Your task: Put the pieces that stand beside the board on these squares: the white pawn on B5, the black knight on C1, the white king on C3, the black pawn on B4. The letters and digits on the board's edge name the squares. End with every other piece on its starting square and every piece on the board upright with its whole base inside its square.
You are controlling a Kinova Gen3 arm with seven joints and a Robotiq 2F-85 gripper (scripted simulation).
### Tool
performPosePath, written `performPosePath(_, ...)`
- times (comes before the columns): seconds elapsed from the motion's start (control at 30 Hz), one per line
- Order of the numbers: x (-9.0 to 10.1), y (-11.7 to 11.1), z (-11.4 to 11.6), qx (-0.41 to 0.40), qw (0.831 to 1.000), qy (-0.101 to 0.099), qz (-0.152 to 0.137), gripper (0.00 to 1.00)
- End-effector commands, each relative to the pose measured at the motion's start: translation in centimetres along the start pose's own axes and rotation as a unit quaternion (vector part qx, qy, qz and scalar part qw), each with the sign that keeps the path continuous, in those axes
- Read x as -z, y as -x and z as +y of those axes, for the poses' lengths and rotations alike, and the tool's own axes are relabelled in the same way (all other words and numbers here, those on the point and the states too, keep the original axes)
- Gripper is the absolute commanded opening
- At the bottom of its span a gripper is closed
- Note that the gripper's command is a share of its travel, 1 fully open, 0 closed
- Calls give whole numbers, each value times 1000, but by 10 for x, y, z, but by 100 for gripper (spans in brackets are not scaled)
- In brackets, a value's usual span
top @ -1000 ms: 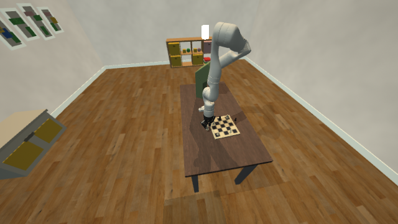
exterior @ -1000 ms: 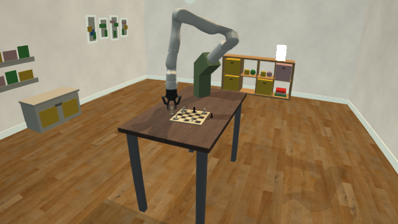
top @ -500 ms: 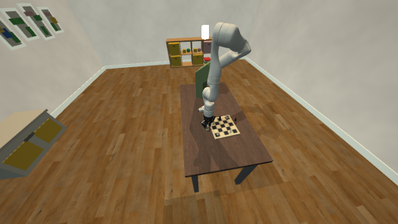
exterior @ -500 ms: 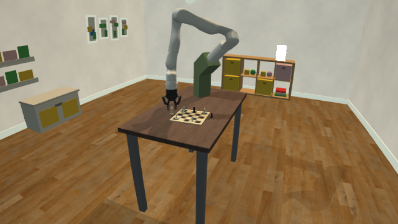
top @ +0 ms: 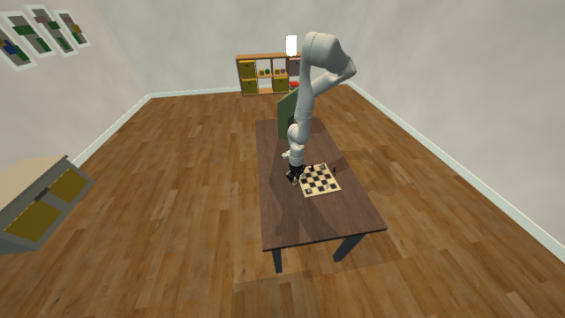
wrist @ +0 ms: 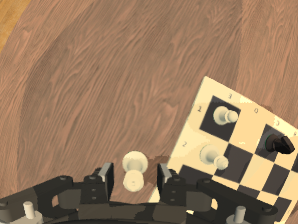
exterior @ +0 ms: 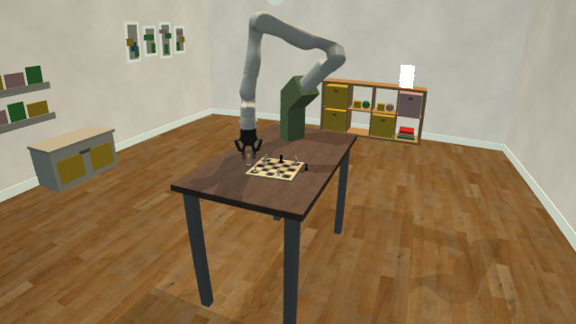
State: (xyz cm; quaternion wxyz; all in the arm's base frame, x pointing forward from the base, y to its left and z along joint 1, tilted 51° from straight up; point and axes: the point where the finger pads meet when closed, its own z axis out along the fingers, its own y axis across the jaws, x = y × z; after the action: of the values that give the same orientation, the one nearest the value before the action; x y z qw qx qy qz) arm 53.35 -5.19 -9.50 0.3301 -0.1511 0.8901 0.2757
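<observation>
You have the worktop point(top: 282, 221) point(exterior: 216, 184) carrying the chessboard point(top: 319, 173) point(exterior: 292, 176) point(wrist: 205, 85), and the job looks about half done. End effector point(top: 295, 175) point(exterior: 248, 155) point(wrist: 135, 173): fingers part-spread, pinching nothing, with the tall pale piece you can take for the white king point(exterior: 248, 160) point(wrist: 134, 167) upright between them, a gap either side. It stands off the board, just beside the left edge; C3 has yet to get it. The black knight point(top: 312, 168) point(exterior: 281, 158) point(wrist: 280, 144) stands upright, apparently on C1, so you can probably count that one done; check its base. You can't pick out the white pawn for sure; B5 shows a pale piece, so count it as done. Smallest, the black pawn point(top: 334, 170) point(exterior: 306, 166), as you'd judge it, stands beside the right edge, B4 still to fill. Your next move calls for lowering, then closing on the king.
</observation>
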Motion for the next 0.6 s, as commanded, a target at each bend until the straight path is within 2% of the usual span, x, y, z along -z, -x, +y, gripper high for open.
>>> performPosePath(0.0,-2,3,-1,-5,1000,-1,-2,41)
performPosePath(0.07,-2,3,-1,-5,1000,-1,-2,41)
performPosePath(0.1,-2,3,-1,-5,1000,-1,-2,0)
performPosePath(0.57,-2,3,-1,-5,1000,-1,-2,0)
